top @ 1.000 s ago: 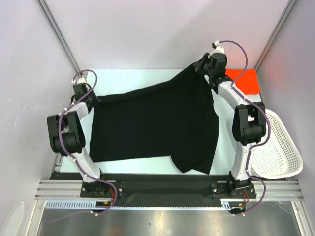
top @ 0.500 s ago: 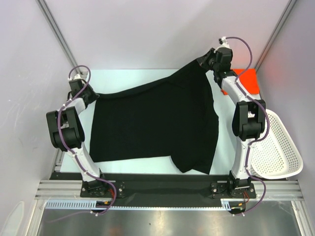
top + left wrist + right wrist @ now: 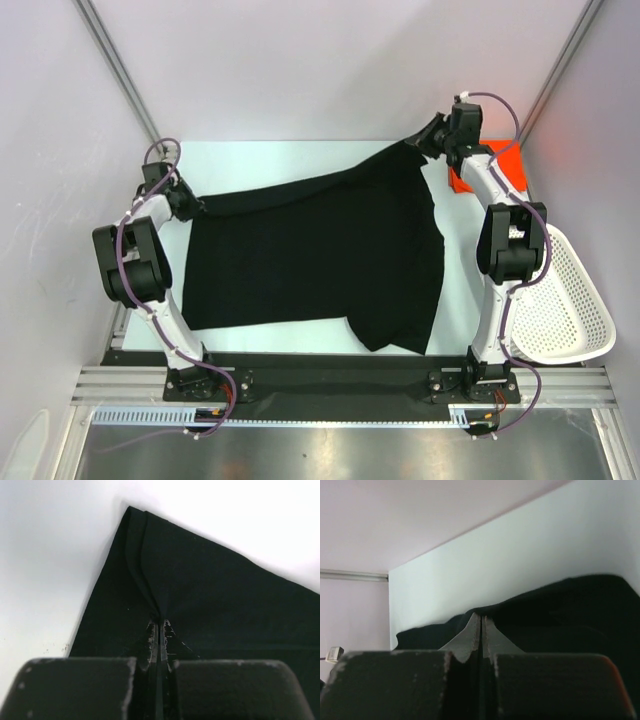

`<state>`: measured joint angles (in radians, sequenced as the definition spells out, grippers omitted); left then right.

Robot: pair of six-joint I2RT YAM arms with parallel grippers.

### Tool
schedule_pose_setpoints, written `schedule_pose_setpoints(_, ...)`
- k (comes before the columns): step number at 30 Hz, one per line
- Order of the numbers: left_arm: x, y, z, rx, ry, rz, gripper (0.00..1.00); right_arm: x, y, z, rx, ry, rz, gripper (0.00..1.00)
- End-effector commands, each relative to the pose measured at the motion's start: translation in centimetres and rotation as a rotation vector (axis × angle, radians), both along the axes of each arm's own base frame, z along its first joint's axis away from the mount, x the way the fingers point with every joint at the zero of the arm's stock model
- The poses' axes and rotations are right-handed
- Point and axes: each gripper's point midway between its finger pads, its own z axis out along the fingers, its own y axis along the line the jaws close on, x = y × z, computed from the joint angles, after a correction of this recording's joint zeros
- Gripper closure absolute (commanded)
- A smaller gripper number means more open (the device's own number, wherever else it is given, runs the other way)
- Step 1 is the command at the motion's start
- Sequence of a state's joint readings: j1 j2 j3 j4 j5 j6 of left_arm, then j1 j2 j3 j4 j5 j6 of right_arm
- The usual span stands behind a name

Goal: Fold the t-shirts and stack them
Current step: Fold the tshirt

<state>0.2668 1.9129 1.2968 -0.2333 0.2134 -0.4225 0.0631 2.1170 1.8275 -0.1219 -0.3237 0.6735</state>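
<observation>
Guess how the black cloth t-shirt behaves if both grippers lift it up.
Probably floppy: the large black cloth t-shirt creases where the left gripper and right gripper pinch its far edge. Likely light, since thin pinches hold it. Its near corner would probably drag across the pale table.

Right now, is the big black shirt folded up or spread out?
Spread out: the black shirt lies wide across the table, its far corners pinched by the left gripper and the right gripper.

Outspread black t-shirt [image 3: 320,250]; orange-red t-shirt [image 3: 515,165] at far right.
</observation>
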Motion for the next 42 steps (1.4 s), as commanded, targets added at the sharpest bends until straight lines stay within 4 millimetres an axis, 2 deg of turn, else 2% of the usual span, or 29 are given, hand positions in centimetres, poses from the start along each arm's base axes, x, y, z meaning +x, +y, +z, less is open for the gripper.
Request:
schedule_pose_setpoints(1,-0.3,0.2,2.0,-0.026,0.02,0.022,0.99,-2.6,0.6,1.6,0.023,0.038,0.049,1.0)
schedule_pose_setpoints(3,-0.8,-0.1,1.6,-0.052,0.037,0.032,1.0,-3.6,0.5,0.6,0.014,0.101,0.057,1.0)
schedule_pose_setpoints(9,-2.1,-0.4,0.8,-0.079,0.097,0.034,1.0,-5.9,0.1,-0.3,0.001,0.207,0.053,1.0)
schedule_pose_setpoints(16,-3.7,1.6,0.2,-0.05,0.144,0.051,1.0,-7.0,-0.4,0.7,0.035,0.274,0.054,1.0)
schedule_pose_setpoints(20,-3.8,3.4,-0.5,-0.026,0.173,0.017,1.0,-8.1,-0.2,-0.2,0.046,0.342,0.068,1.0)
schedule_pose_setpoints(21,-4.3,3.3,-1.6,-0.039,0.215,0.008,1.0,-8.4,-0.3,-0.7,0.049,0.358,0.068,1.0)
schedule_pose_setpoints(22,-4.3,3.4,-1.9,-0.039,0.222,-0.001,1.0,-8.6,-0.1,-0.4,0.054,0.355,0.073,1.0)
schedule_pose_setpoints(25,-4.1,3.2,-2.4,-0.065,0.225,-0.017,1.0,-8.7,-0.4,-0.5,0.039,0.355,0.067,1.0)
schedule_pose_setpoints(32,-3.9,3.0,-3.6,-0.084,0.236,-0.012,0.99,-8.8,-0.1,-3.2,0.052,0.429,0.072,1.0)
schedule_pose_setpoints(39,-3.7,3.0,-4.5,-0.094,0.26,-0.014,1.0,-8.8,-0.3,-4.6,0.024,0.453,0.063,1.0)
schedule_pose_setpoints(42,-3.5,3.1,-4.3,-0.096,0.25,-0.002,0.99,-8.9,-0.3,-5.0,0.022,0.461,0.066,1.0)
